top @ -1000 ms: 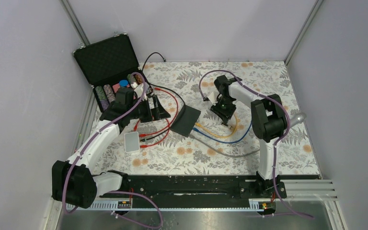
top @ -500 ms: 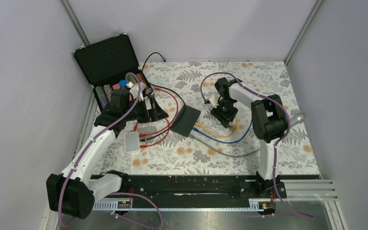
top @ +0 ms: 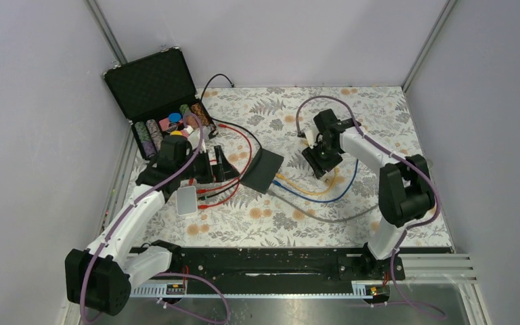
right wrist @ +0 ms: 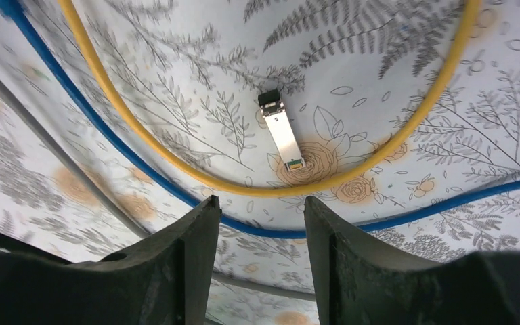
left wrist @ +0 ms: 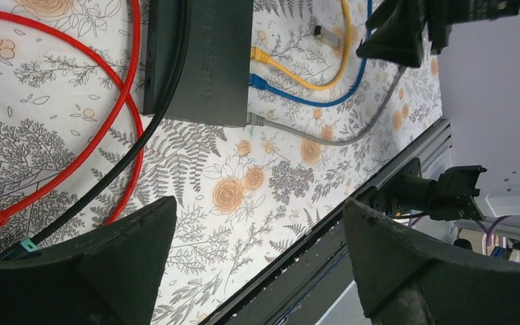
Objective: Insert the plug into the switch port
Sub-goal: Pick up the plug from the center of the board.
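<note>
Seen from the right wrist camera, the plug (right wrist: 282, 133) is a slim silver metal module with a black cap at its far end and a small green-and-gold edge at its near end. It lies flat on the floral table cover (right wrist: 393, 88), slightly slanted, inside the curve of a yellow cable (right wrist: 271, 191).

The right gripper (right wrist: 258, 206) hovers over it with its jaws apart and nothing held. The plug sits just ahead of the fingertips, in line with the gap but not between them. A blue cable (right wrist: 264, 232) passes across the opening, nearer the jaws than the plug.

The left gripper (left wrist: 258, 210) also has its jaws spread wide and empty. The dark switch (left wrist: 203, 61) lies beyond its tips, ahead and to the left.
</note>
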